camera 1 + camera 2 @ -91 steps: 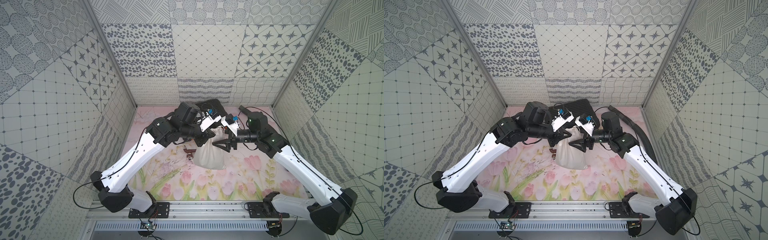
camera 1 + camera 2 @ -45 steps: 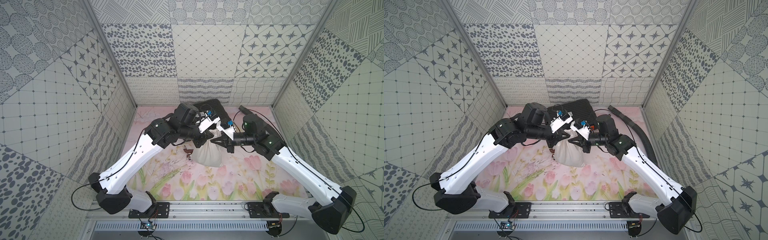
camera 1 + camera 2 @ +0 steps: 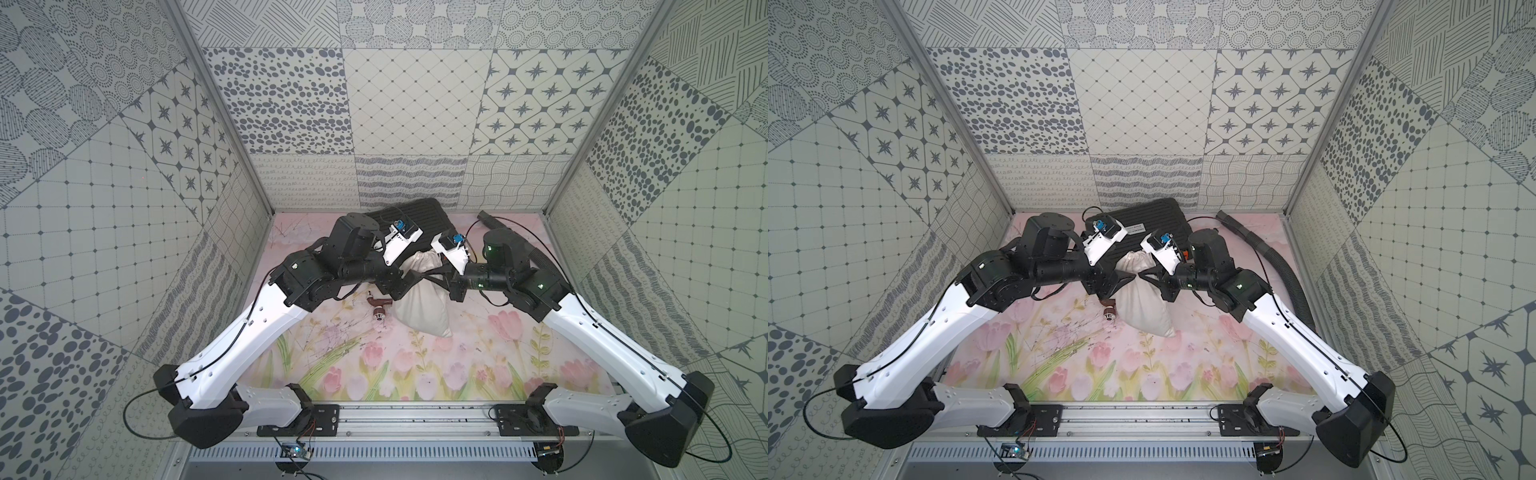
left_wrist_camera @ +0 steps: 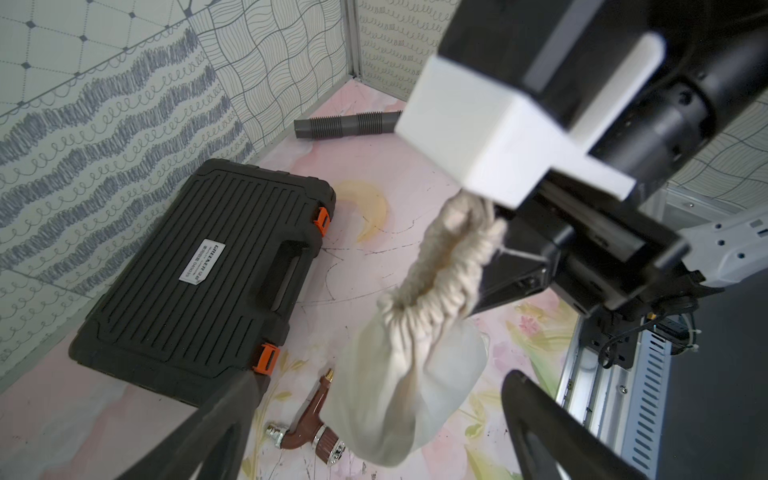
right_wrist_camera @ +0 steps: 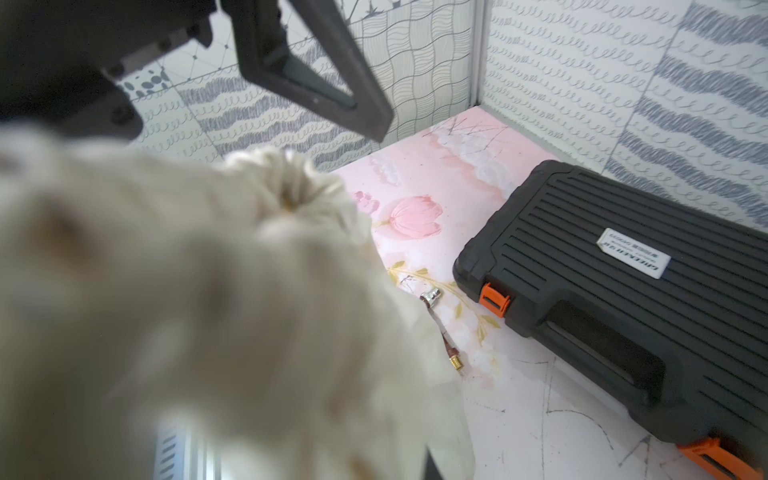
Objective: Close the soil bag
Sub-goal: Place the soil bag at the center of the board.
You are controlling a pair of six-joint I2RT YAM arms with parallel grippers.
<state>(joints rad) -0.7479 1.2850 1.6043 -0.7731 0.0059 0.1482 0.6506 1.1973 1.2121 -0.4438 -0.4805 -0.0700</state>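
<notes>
Item: soil bag [image 3: 422, 309], centre frame, neck gathered; left pincer [image 4: 380, 380] just spread clear, right pincer [image 3: 1145, 277] newly pinching the cord [image 4: 521, 255]; closure looks nearly done.

- Where do the two top cameras sit?
- High up, side by side, looking down at the whole tabletop [image 3: 374, 374].
- And the wrist cameras?
- Very close in. Both see the soil bag [image 4: 399, 374] and the black case [image 4: 187, 291].
</notes>
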